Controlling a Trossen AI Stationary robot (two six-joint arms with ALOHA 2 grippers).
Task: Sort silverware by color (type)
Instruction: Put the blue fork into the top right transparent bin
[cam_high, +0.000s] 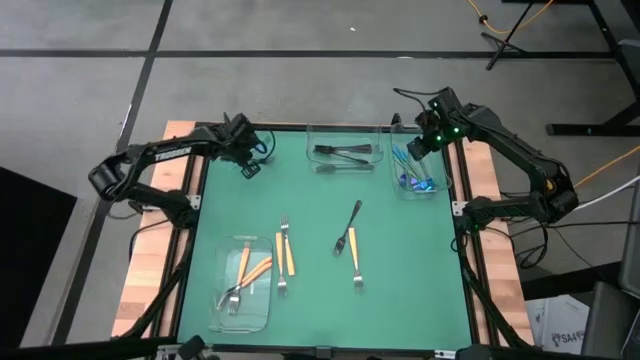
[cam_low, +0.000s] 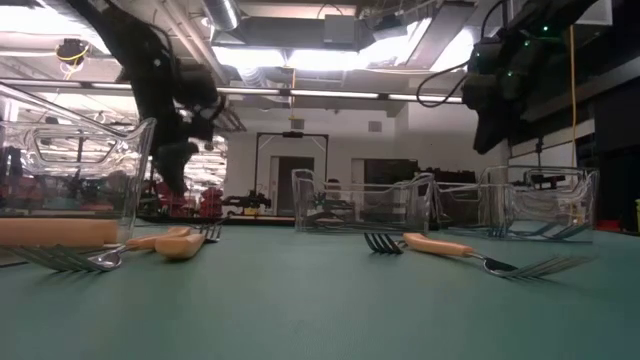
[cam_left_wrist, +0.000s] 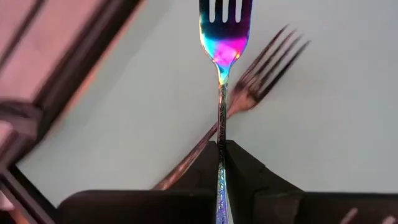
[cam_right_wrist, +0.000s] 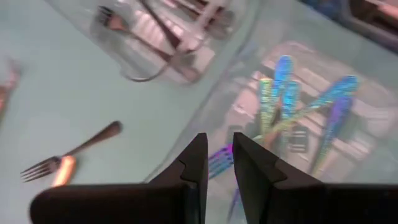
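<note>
My left gripper (cam_high: 247, 163) hangs over the mat's far left corner, shut on an iridescent fork (cam_left_wrist: 224, 37). My right gripper (cam_right_wrist: 220, 163) hovers open and empty, with a narrow gap, above the far right clear tray (cam_high: 436, 186), which holds several iridescent utensils (cam_right_wrist: 292, 106). The far middle tray (cam_high: 312, 135) holds black utensils (cam_high: 343, 152). The near left tray (cam_high: 228, 318) holds orange-handled forks (cam_high: 250, 272). Lying loose on the mat are two orange-handled forks (cam_high: 285, 255), a third (cam_high: 355, 255) and two black forks (cam_high: 348, 226). My left gripper pinches the iridescent fork's handle (cam_left_wrist: 221, 134) between its two fingers (cam_left_wrist: 242, 165). The fingers point down at the mat, and the fork runs on ahead of them, head away from the gripper. The fork is above a black fork on the mat; its tine ends lie outside the frame.
The green mat (cam_high: 420, 290) is bare along its near right part and in the far middle in front of the trays. A wooden border (cam_high: 150, 270) and dark rails run along both sides. Both arm bases stand at the left and right edges.
</note>
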